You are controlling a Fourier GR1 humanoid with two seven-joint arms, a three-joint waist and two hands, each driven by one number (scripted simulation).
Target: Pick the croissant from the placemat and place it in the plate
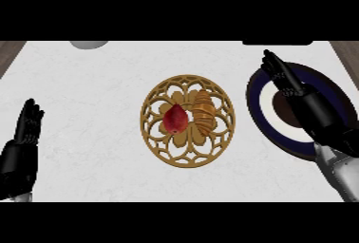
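Note:
A golden-brown croissant (203, 112) lies on the right half of a round, cut-out wooden placemat (188, 155) in the middle of the counter. Beside it on the mat sits a red fruit (175, 119). To the right lies a plate (261, 103) with a dark blue rim, a white ring and a brown centre. My right hand (293, 88) hovers over that plate, fingers straight and pointing away, holding nothing, well to the right of the croissant. My left hand (22, 142) rests open at the left edge, fingers up.
The counter top is white marble. A grey round object (89, 44) shows partly at the far edge on the left, and a dark object (277, 42) at the far edge on the right. Brown wood borders both upper corners.

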